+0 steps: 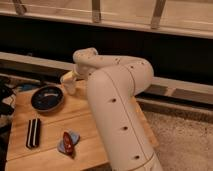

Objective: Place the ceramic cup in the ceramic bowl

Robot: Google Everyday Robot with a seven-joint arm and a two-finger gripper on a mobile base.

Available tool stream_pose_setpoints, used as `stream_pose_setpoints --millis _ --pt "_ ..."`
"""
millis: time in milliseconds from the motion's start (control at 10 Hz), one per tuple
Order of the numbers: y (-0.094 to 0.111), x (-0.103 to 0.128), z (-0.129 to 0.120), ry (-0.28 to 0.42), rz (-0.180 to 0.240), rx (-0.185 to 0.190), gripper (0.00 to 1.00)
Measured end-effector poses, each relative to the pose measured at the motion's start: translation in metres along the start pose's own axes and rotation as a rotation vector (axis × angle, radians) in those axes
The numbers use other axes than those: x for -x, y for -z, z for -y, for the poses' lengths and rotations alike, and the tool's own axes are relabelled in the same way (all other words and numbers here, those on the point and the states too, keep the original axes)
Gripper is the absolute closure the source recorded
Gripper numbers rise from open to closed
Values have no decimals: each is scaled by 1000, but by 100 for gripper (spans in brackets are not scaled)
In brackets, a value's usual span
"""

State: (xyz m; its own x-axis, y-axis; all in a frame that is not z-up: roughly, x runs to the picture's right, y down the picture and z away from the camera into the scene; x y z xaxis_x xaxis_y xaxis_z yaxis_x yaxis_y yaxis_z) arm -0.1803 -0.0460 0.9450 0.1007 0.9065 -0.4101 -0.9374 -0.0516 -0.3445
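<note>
The pale cream ceramic cup (69, 83) is upright just right of the ceramic bowl (47, 98), a round dark bowl with a blue inside on the wooden table's (95, 127) left part. My gripper (68, 78) reaches down from the big white arm and sits at the cup's rim, at the far side of the table. The cup is beside the bowl's right edge, not over it. I cannot tell if the cup rests on the table or hangs just above it.
A black striped rectangular block (33, 133) lies at the front left. A red and pale blue object (67, 142) lies near the front edge. The white arm (115, 115) covers the table's right half. Dark clutter (6, 95) sits left of the table.
</note>
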Motion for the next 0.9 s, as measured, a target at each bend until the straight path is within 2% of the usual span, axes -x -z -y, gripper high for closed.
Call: stream_pose_setpoints --millis 200,400,600,900 --pt "-3 7 6 -11 10 -15 3" --pt "-11 9 11 -22 -5 -17 6" --pt "-6 2 11 -14 -17 -8 26" --pt "-12 -1 9 -25 -28 -16 56"
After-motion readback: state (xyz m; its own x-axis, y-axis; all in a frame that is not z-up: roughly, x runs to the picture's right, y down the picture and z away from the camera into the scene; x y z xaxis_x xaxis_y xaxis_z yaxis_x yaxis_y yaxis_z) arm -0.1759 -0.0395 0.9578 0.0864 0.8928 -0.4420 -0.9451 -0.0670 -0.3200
